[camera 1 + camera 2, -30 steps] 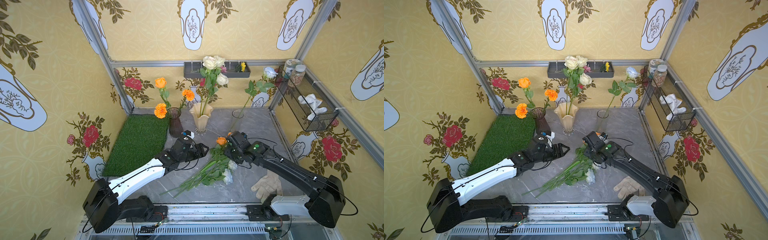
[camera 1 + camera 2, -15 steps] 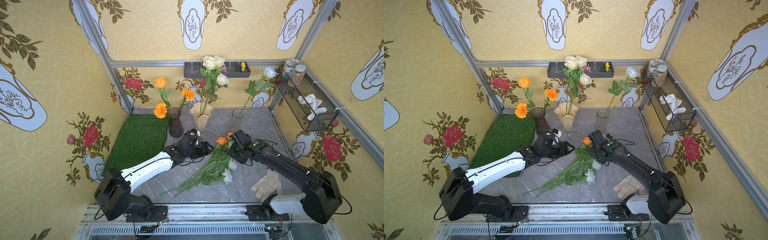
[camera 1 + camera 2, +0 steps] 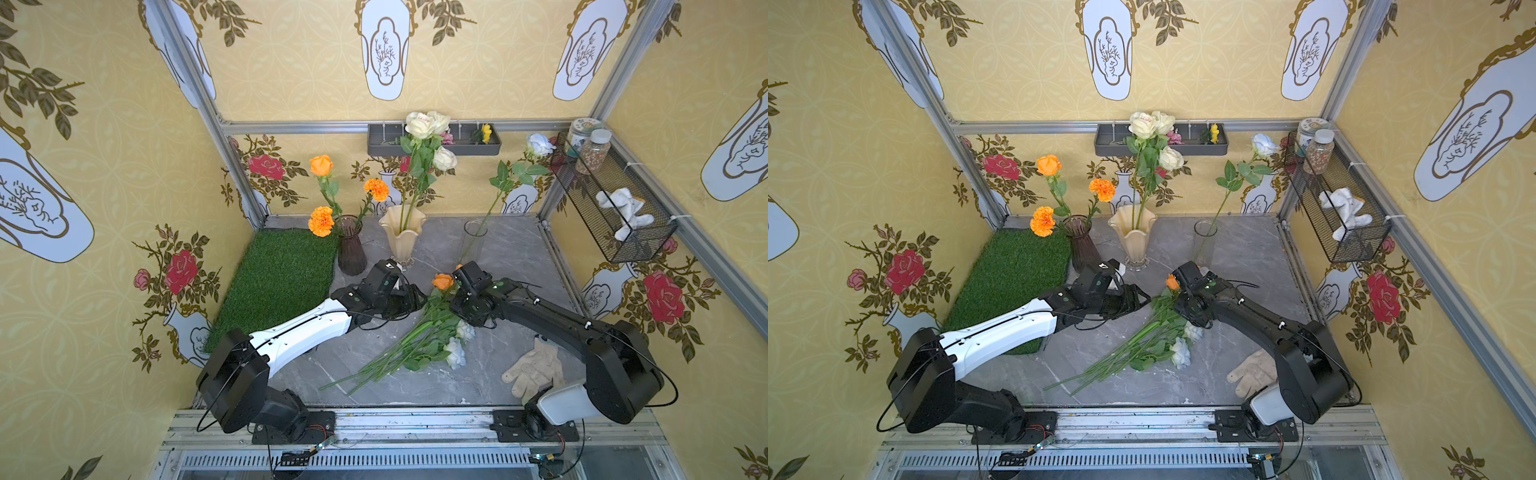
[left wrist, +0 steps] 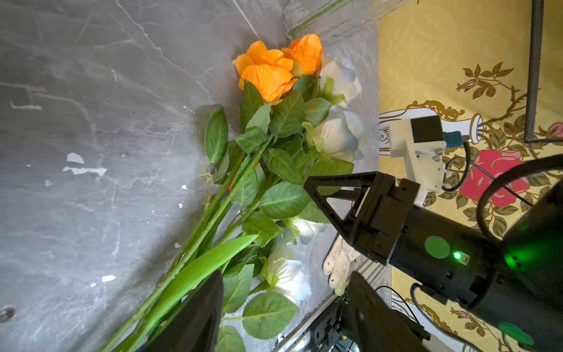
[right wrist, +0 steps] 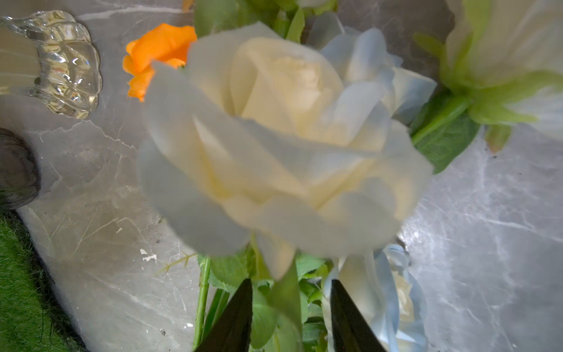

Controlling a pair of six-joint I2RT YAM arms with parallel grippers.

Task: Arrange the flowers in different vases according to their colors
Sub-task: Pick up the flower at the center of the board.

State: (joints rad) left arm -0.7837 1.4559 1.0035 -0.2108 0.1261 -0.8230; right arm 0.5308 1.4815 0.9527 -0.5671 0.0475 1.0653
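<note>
Both arms at the loose bunch, seen from above and from the wrists.

My left pincer (image 3: 409,301) hovers above the bunch of flowers (image 3: 419,336). Its jaws are partly open, with nothing between them. My right pincer (image 5: 291,283) meets the bunch from the opposite side. Its jaws are parted on either side of the stem and leaf under a cream rose (image 5: 274,137), which fills the right wrist view. I cannot tell whether the jaws touch the stem.

The bunch lies flat on the grey surface (image 3: 498,257). An orange rose (image 3: 443,281) is at the end nearer the vases, and the pale-blue-tinted roses (image 3: 455,352) lie beside the stems.

Three vases stand in a row behind the bunch:
- The purple vase (image 3: 351,253) holds orange blooms (image 3: 321,221).
- The cream vase (image 3: 402,237) holds cream roses (image 3: 419,124).
- The clear cylinder (image 3: 473,241) holds one pale-blue-tinted rose (image 3: 539,144).

A grass mat (image 3: 278,282) lies just beside the purple vase. A glove (image 3: 534,368) lies under my right arm.
</note>
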